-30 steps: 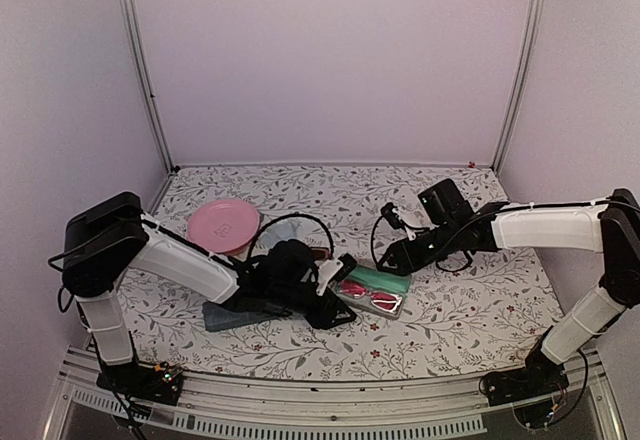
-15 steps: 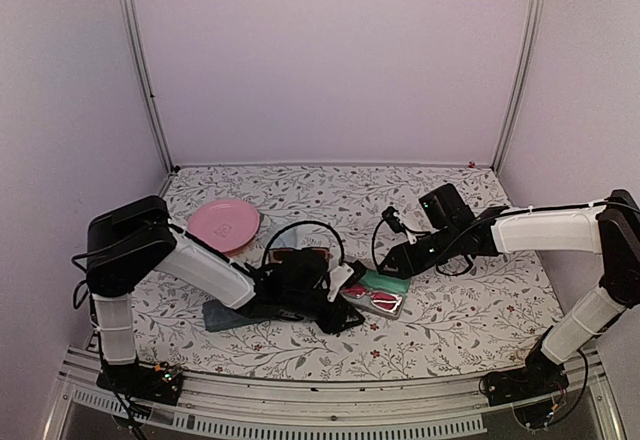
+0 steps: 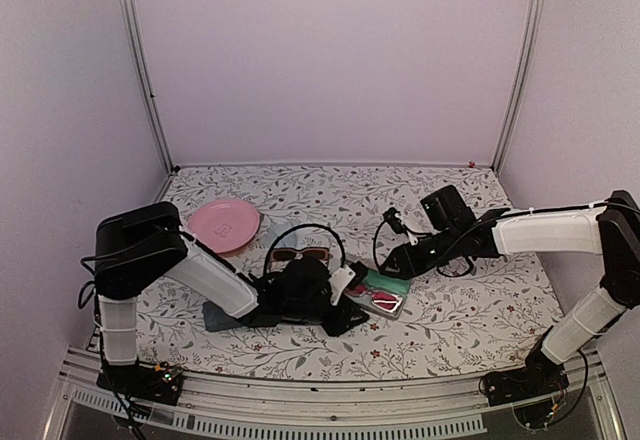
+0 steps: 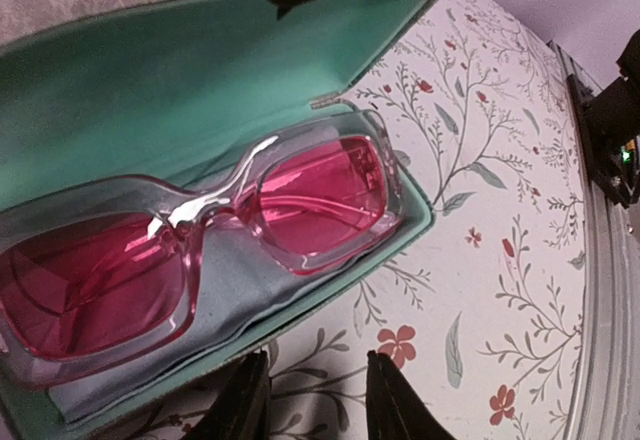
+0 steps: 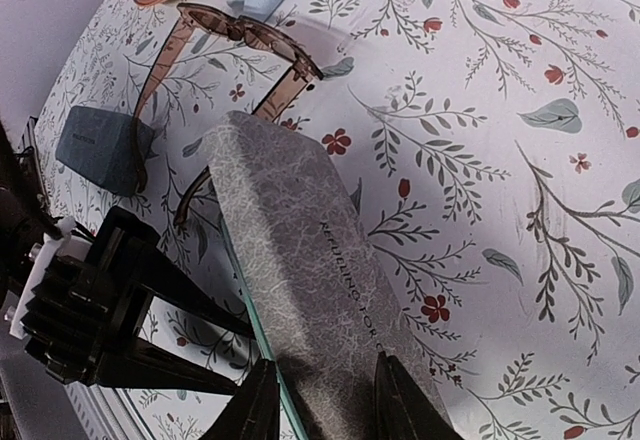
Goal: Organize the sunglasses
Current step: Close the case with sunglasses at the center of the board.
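Pink sunglasses [image 4: 190, 250] lie in the open case [image 4: 418, 228]. The right gripper [image 5: 320, 400] clasps its raised lid [image 5: 300, 240]. The left gripper [image 4: 310, 405], fingers parted and empty, sits at the near edge.

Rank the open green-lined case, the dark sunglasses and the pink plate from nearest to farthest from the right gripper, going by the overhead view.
1. The open case, directly at the right gripper.
2. The dark sunglasses, further left, mid-table.
3. The pink plate, farthest, at the left rear.
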Controlling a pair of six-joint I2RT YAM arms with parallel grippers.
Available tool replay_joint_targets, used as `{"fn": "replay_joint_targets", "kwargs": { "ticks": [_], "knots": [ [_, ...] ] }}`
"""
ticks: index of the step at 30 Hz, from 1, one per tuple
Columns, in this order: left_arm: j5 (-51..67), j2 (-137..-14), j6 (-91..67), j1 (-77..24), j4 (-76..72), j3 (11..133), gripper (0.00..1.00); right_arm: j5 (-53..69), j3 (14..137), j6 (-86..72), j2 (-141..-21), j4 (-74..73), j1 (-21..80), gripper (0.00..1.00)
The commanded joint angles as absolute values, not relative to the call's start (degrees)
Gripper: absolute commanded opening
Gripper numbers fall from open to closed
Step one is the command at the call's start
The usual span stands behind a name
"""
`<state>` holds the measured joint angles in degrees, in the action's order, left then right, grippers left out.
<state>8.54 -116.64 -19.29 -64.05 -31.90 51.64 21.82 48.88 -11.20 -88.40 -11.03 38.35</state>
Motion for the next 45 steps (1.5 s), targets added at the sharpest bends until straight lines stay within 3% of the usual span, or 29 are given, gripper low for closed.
{"fn": "replay_joint_targets", "kwargs": {
  "ticks": [1,39,45],
  "knots": [
    [3.99,-118.38,-20.50,-64.41,-35.26,49.56,0.34,23.35,47.24,-11.92,-86.88,-9.85,39.81,0.34],
    [2.29,-118.02,-22.56,-64.82,-39.51,45.70,0.31,22.58,41.77,-18.19,-85.87,-6.03,46.28,0.31],
    [2.12,-116.83,-21.71,-65.59,-37.68,45.58,0.31,18.64,42.03,-18.13,-82.15,-8.62,46.24,0.38]
  ]
}}
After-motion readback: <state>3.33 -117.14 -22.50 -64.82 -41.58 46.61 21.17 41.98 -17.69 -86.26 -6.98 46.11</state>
